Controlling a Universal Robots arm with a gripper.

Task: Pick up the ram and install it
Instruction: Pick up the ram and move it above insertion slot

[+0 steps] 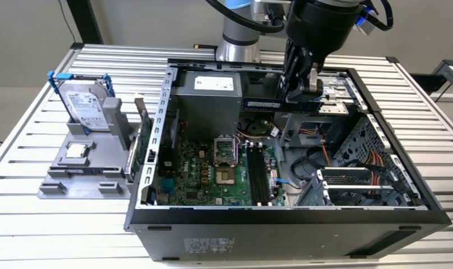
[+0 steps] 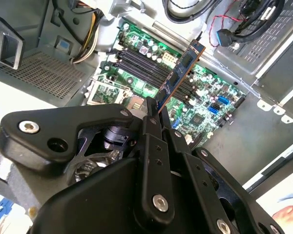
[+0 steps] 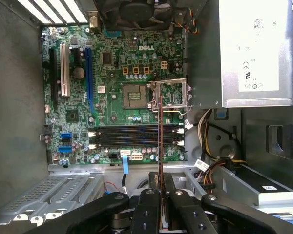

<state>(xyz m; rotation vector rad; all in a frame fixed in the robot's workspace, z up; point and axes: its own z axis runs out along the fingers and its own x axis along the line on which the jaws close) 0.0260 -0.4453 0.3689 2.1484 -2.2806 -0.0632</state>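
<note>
Slatted table (image 1: 32,112), open case (image 1: 286,224), hand (image 2: 153,108) pinching ram (image 2: 183,68), one end hidden

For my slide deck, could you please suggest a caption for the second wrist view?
End effector gripping the memory stick above the motherboard and its empty slots.

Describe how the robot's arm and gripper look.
The arm is a silvery-grey tube with a pale blue joint ring, ending in a bulky black wrist housing. Black cables loop beside it. The gripper is matte black, built of angular linkage bars with rounded ends, pinned by silver screws and bolts.
</note>
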